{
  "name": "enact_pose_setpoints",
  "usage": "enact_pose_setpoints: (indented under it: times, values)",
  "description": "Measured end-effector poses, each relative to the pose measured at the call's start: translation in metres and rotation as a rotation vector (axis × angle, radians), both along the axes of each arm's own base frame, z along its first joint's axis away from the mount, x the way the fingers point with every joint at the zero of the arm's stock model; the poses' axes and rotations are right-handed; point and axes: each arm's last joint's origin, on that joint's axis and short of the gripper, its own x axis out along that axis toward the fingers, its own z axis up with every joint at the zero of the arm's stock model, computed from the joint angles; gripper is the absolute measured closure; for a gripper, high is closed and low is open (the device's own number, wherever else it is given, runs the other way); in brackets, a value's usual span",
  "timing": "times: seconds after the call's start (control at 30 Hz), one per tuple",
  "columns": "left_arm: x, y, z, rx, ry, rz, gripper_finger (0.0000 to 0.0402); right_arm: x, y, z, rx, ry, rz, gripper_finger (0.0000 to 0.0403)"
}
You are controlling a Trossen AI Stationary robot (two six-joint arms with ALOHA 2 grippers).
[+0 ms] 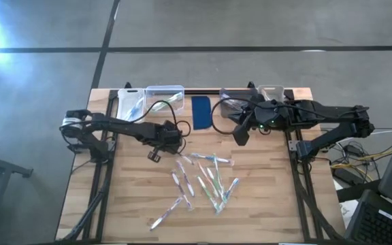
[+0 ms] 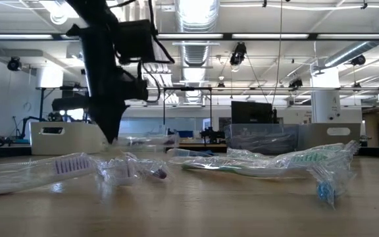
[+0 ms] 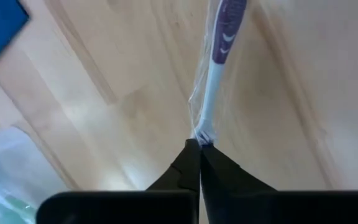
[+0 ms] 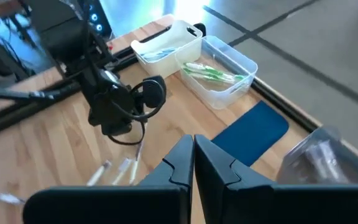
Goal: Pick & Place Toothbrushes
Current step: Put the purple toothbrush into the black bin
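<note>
**Left pincer clamps a wrapped toothbrush**

The left pincer [image 1: 156, 154] is closed on the tip of a purple toothbrush [image 3: 219, 56] in clear wrap, just above the bench [image 1: 128, 204]. The remaining toothbrushes [image 1: 203, 182] lie scattered mid-bench, just right of it. Farther right, the right pincer [image 1: 239, 139] hangs closed and empty near the blue pad [image 1: 201, 112], short of the bins [image 4: 219, 71].
</note>
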Motion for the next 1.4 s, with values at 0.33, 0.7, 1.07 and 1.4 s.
enact_pose_setpoints:
  times: [0.33,0.7,1.07,1.4]
  values:
    - [0.009,-0.020,0.065,0.130,-0.176,-0.073,0.0399,-0.015,-0.006,-0.013,0.266,0.139,-0.031,0.0394]
    - [0.022,-0.053,0.160,0.513,-0.452,-0.225,0.0400,-0.012,-0.014,-0.012,0.438,0.103,0.104,0.0347]
    - [0.033,-0.062,0.211,0.784,-0.553,-0.426,0.0401,0.000,-0.017,0.005,0.584,-0.086,0.311,0.0256]
    - [0.043,-0.063,0.239,1.058,-0.624,-0.531,0.0401,0.002,-0.017,0.006,0.589,-0.103,0.322,0.0192]
